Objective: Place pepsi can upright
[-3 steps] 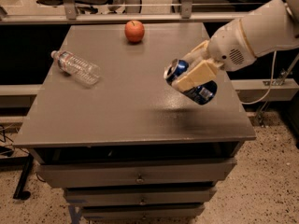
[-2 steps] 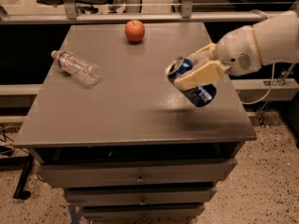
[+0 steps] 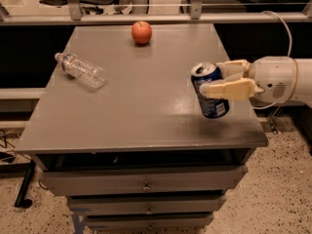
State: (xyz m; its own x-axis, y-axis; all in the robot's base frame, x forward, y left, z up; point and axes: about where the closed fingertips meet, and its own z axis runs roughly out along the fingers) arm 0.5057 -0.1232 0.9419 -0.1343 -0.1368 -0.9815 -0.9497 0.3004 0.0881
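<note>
The pepsi can (image 3: 210, 92) is over the right-hand front part of the table (image 3: 141, 111), close to the table's right edge, and it is nearly upright, its silver top leaning a little toward the table's left side. The gripper (image 3: 213, 78) reaches in from beyond the table's right edge and is clamped on the can: one cream finger (image 3: 228, 88) crosses the can's near side and the other shows behind its upper rim. The can's base sits over a dark shadow on the table, and it may be touching the top or just clear of it; the view does not settle this. The white arm (image 3: 282, 80) lies off the table's right side, with a pale cable (image 3: 288, 30) looping behind it. A red apple (image 3: 141, 32) stands at the middle of the table's back edge, well apart from the can. A clear water bottle (image 3: 82, 71) lies on its side on the table's left part. Nothing on the table lies beside the can. Drawers (image 3: 146, 183) run under the table's front edge.
</note>
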